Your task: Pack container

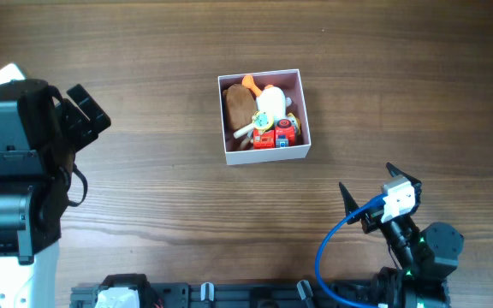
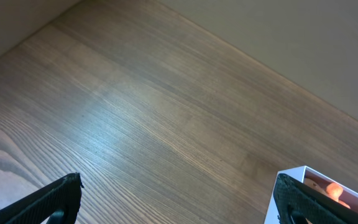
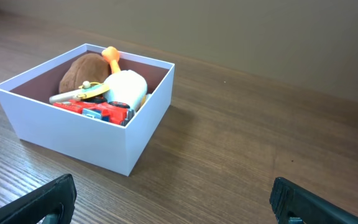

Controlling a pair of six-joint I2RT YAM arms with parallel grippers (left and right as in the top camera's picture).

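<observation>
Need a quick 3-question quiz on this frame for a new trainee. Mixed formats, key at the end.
1. True or false: the left pincer is shut on a toy.
2. The red toy lies: A) inside the box; B) beside the box; C) in the right pincer.
3. Fill in: both pincers are ____.
Key: 1 false, it is open and empty; 2 A; 3 open.

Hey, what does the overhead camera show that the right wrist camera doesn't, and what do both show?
Only overhead: the left arm, left gripper and right arm. Only right wrist: the outer walls, side-on, of the square white, pink-lined container. Both: that container holding a brown plush toy, a white rounded toy and a red toy vehicle.
</observation>
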